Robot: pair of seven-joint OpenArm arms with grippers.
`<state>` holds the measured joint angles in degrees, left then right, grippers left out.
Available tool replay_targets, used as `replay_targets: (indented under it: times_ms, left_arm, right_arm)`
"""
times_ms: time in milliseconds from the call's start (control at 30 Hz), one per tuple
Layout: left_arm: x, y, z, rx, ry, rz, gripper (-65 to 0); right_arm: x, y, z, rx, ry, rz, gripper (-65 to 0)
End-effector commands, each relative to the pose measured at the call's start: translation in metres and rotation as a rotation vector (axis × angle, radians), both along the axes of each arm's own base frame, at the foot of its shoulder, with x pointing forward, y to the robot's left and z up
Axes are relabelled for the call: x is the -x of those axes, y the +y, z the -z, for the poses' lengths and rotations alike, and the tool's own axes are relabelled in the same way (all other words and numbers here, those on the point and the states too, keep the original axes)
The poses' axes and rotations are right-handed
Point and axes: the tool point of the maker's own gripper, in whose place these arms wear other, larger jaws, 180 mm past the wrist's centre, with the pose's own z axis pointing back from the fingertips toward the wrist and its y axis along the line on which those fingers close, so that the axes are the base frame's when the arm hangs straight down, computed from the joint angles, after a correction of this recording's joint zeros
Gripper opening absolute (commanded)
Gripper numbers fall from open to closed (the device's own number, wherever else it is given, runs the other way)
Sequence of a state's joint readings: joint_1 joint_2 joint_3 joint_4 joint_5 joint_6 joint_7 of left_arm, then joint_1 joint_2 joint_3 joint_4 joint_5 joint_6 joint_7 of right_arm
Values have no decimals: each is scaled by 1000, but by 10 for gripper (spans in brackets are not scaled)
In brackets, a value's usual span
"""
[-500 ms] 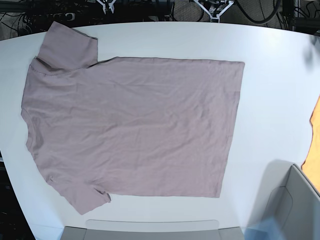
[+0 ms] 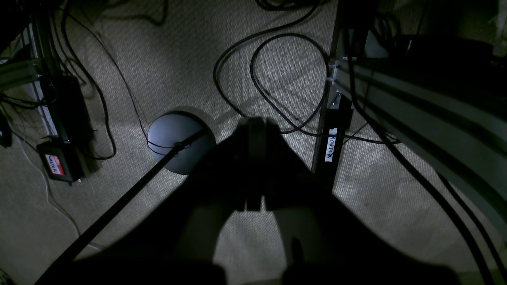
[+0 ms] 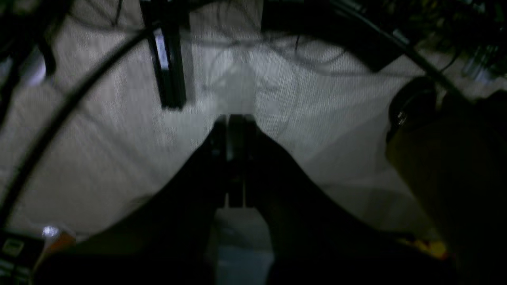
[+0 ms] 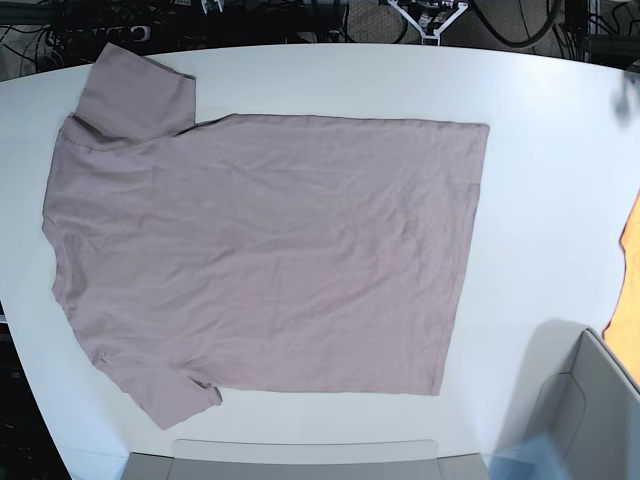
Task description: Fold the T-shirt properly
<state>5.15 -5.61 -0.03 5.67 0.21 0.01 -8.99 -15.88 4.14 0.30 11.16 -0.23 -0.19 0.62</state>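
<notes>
The mauve-pink T-shirt lies flat and spread out on the white table, collar to the left, hem to the right, both sleeves open. Both arms are pulled back beyond the table's far edge. My left gripper is shut and empty, hanging over the carpet floor; a white part of it shows at the top of the base view. My right gripper is also shut and empty over the floor, and only a sliver of it shows in the base view. Neither touches the shirt.
An orange cloth lies at the table's right edge. A grey bin stands at the near right and a grey tray at the near edge. Cables and a round grey base lie on the floor behind the table.
The right arm's white tip at the top left of the base view has drawn back almost out of frame. The T-shirt has not moved.
</notes>
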Motion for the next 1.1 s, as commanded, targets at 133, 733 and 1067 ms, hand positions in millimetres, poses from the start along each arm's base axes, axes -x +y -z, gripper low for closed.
replay_targets:
  times_ms: [133, 733, 1067]
  left_arm:
    - [2, 14, -2, -24, 0, 0, -648]
    - [29, 19, -10, -36, -20, 11, -649]
    - [50, 19, -12, -36, 11, 8, -649]
  right_arm:
    - [3, -15, -2, 17, -4, -8, -649]
    - [5, -9, -7, 1, -44, -20, -649]
    - [17, -19, -11, 15, -31, -28, -649]
